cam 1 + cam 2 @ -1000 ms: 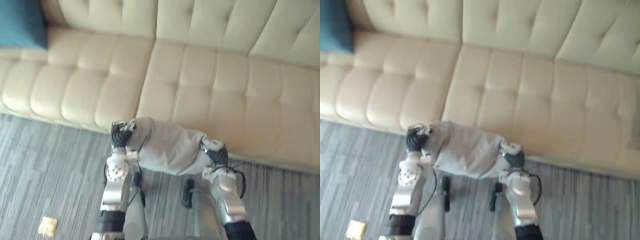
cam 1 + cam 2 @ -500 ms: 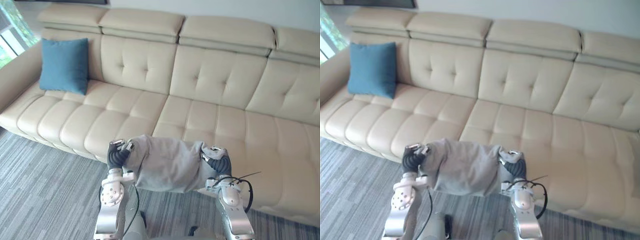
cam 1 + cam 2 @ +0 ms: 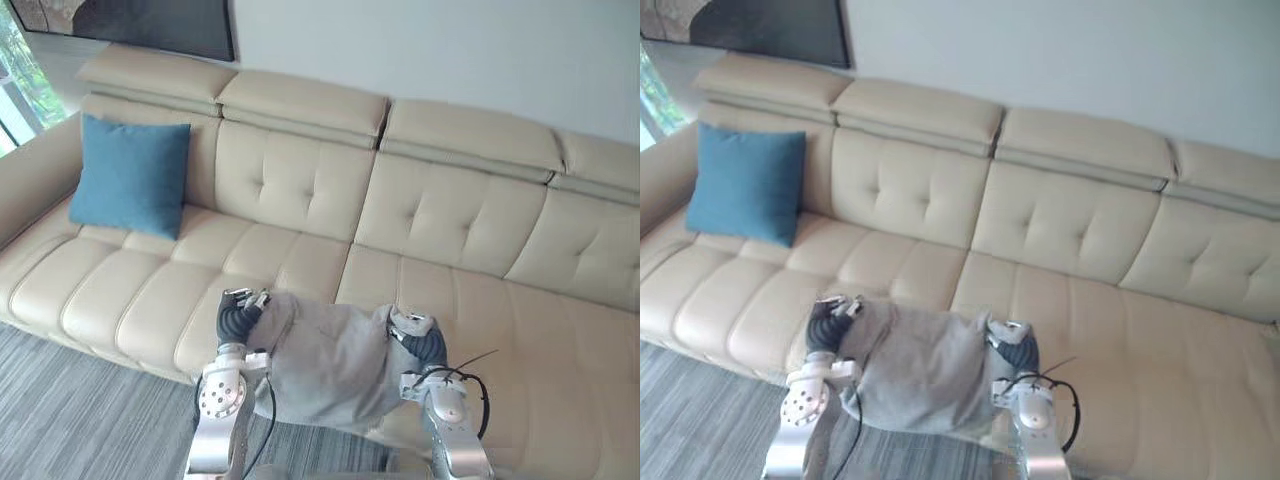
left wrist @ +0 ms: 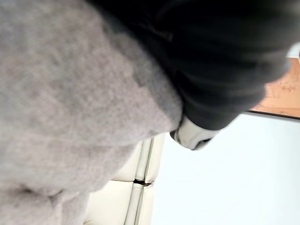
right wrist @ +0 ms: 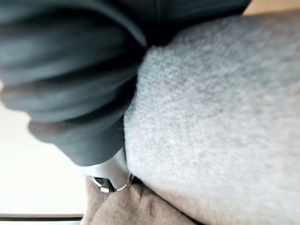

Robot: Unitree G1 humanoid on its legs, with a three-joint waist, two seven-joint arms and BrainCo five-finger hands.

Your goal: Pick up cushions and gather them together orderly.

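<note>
Grey cushion hangs between both hands over the front seat edge of the sofa; a two-sided hold suits its soft bulk. Left hand curls over one upper corner. Right hand grips the opposite upper corner, fingers closed on the fabric. Blue cushion leans at the sofa's left end, probably the gathering spot.

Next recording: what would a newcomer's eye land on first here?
A grey cushion is held up between the left hand and right hand, in front of a long cream sofa. A blue cushion leans upright at the sofa's left end.
</note>
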